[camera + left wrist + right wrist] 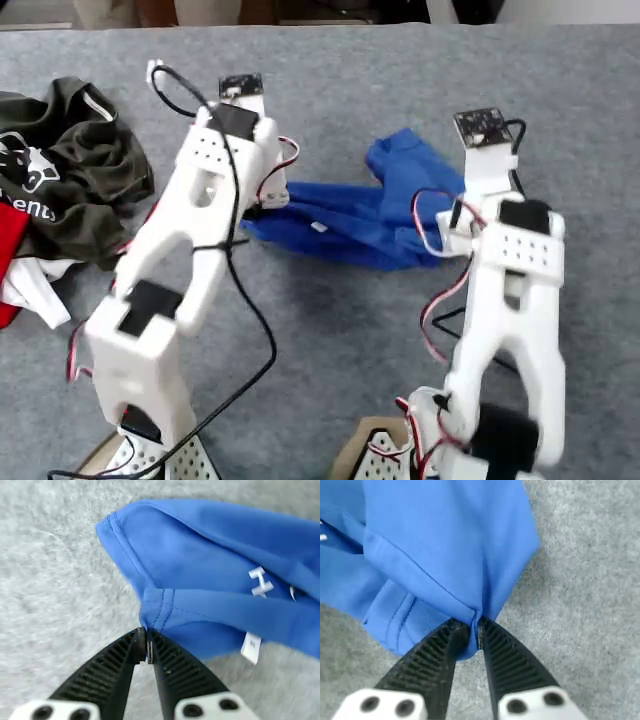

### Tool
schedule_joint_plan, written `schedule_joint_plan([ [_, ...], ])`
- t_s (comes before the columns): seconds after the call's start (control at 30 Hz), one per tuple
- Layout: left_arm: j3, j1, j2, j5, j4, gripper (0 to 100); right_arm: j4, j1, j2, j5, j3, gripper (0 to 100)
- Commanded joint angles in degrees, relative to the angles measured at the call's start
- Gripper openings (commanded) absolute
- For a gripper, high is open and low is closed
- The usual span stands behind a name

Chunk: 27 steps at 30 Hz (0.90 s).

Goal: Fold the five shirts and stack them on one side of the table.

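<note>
Left wrist view | left gripper [146, 647] pinches blue shirt [210, 555] hem | white tag [250, 647] unreadable | right gripper [474, 630] pinches a fold

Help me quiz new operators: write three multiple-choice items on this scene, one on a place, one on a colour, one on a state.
1. Where does the blue shirt lie?
A. Between the two arms
B. Under the right arm's base
C. Hanging off the table's edge

2. What colour is the table surface?
A. White
B. Grey
C. Brown

3. What state are the left arm's jaws in?
A. Wide open above the table
B. Shut on nothing
C. Shut on a corner of the blue shirt

Key:
1 A: the high view shows it spread between the arms, apart from the heap of shirts on the left arm's side.
2 B: grey cloth shows all around the shirt.
3 C: the left wrist view shows the tips closed on the stitched hem corner.
</note>
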Motion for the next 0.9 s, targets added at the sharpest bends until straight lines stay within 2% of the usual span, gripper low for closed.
schedule_joint_plan([
  [0.0,7.5,1.0,-11.7,-7.6,0.2,2,-4.7,1.1,-9.5,-3.2,4.9,0.5],
  [0.1,16.1,2.7,-18.3,-15.6,0.2,2,-7.4,0.6,-14.5,-3.3,8.6,0.5],
  [0.23,24.7,4.5,-26.6,-22.5,0.5,2,-8.0,0.7,-16.5,-3.0,9.7,1.2],
  [0.33,29.1,4.5,-32.7,-27.5,1.7,2,-7.8,1.0,-16.4,-2.9,10.0,6.9],
  [0.5,33.6,4.4,-41.6,-37.5,9.6,2,-8.2,1.0,-16.4,0.4,9.9,16.8],
  [0.87,43.1,3.9,-58.4,-38.9,10.4,2,-8.6,1.1,-16.3,7.6,4.9,18.8],
])
